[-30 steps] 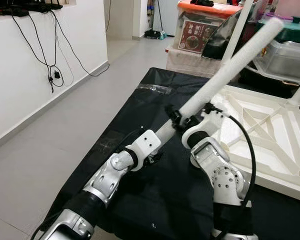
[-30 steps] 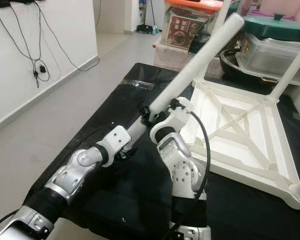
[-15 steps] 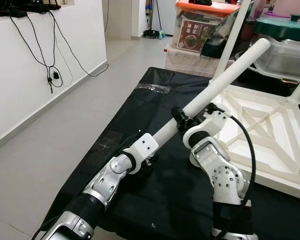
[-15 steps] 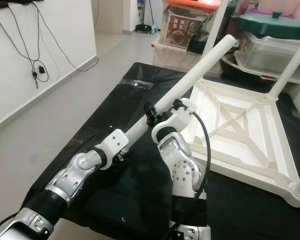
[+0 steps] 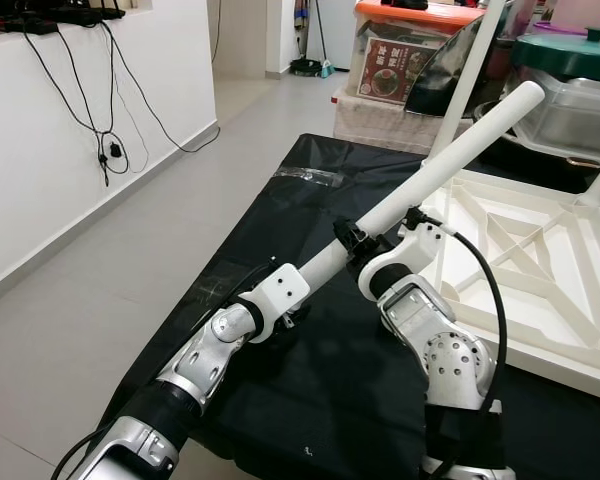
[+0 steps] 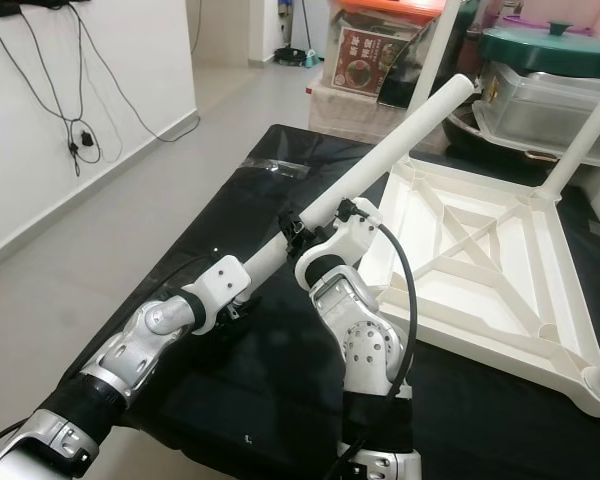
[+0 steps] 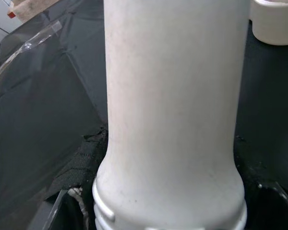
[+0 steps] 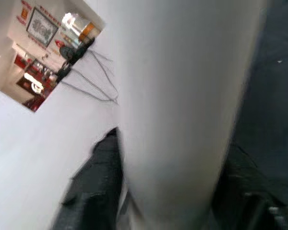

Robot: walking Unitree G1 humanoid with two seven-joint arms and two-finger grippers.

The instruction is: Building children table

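A long white table leg [image 5: 440,170] slants up from lower left to upper right over the black sheet. My left gripper [image 5: 296,298] is shut on its lower, threaded end [image 7: 168,191]. My right gripper [image 5: 352,238] is shut on the leg a little further up, its black fingers [image 8: 93,182] on both sides of the tube [image 8: 182,110]. To the right, the white table top [image 5: 540,355] lies upside down with its ribs showing. Two fitted legs [image 5: 470,70] stand up from its far corners. A round white socket [image 7: 274,24] lies just beyond the held leg.
A black sheet [image 5: 280,200] covers the table under the work. Plastic storage boxes [image 5: 400,60] and a green-lidded pot [image 5: 570,50] crowd the back. A white wall with hanging cables [image 5: 105,150] runs along the left, with bare grey floor [image 5: 100,290] beside it.
The held leg has tilted lower; its far end has dropped toward the table top. Both grippers keep their hold and have shifted slightly with it.
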